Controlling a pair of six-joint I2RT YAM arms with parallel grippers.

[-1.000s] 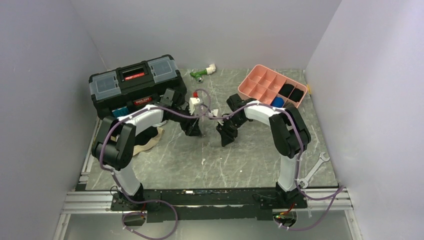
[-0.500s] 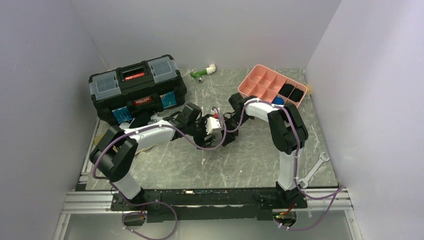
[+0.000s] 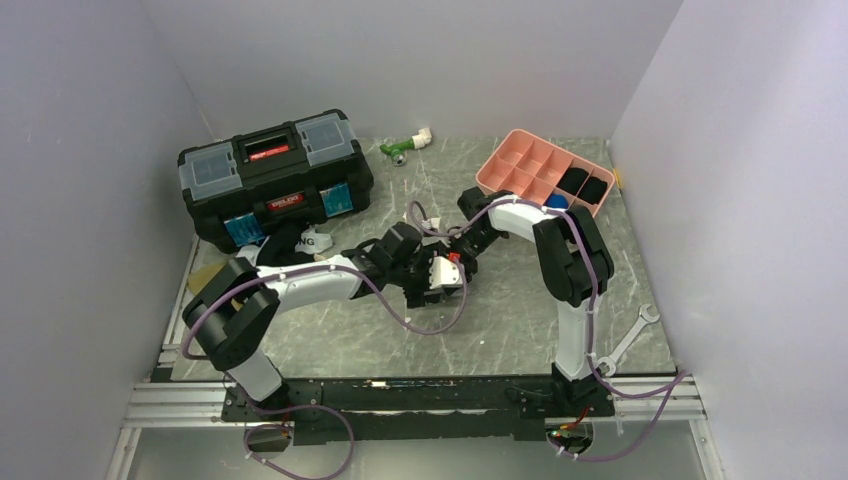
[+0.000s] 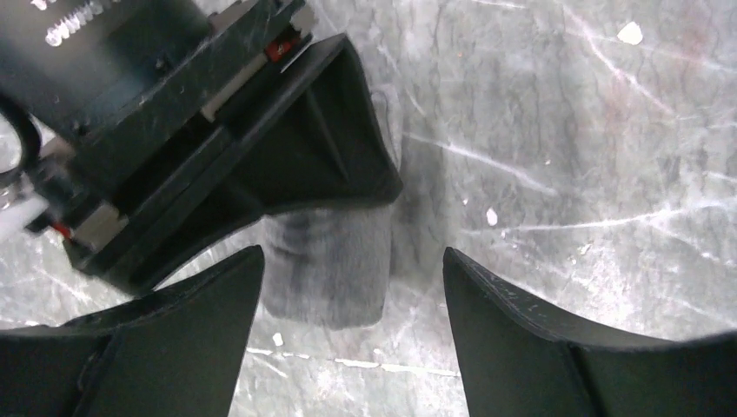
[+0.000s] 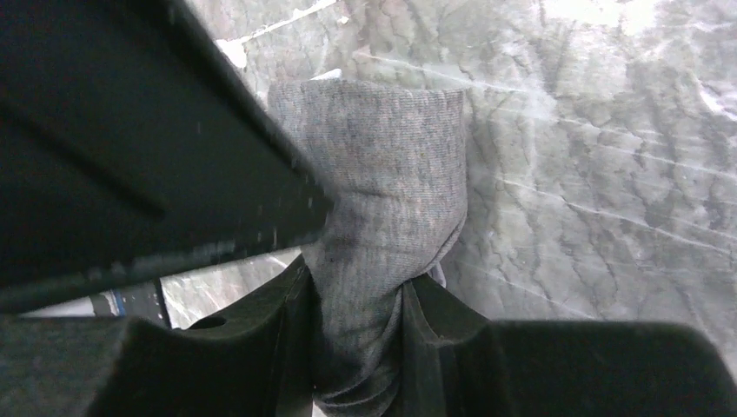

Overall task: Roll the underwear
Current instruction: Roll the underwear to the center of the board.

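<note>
A grey underwear (image 5: 391, 165), rolled into a short bundle, hangs pinched in my right gripper (image 5: 356, 291), which is shut on it just above the marble table. In the left wrist view the same grey roll (image 4: 326, 274) sits below the right gripper's black fingers (image 4: 322, 148). My left gripper (image 4: 352, 254) is open with one jaw on each side of the roll's free end, not touching it. In the top view both grippers meet mid-table, left (image 3: 440, 283) and right (image 3: 458, 252). More underwear, black, white and tan, lies in a pile (image 3: 290, 242) by the toolbox.
A black toolbox (image 3: 270, 175) stands at the back left. A pink compartment tray (image 3: 525, 160) at the back right holds black rolls (image 3: 583, 184). A green and white pipe fitting (image 3: 405, 146) lies at the back. A wrench (image 3: 625, 342) lies at the right front.
My left arm has swung right from beside the toolbox to mid-table, bringing its open gripper up to the roll. My right gripper has stayed shut on the grey underwear.
</note>
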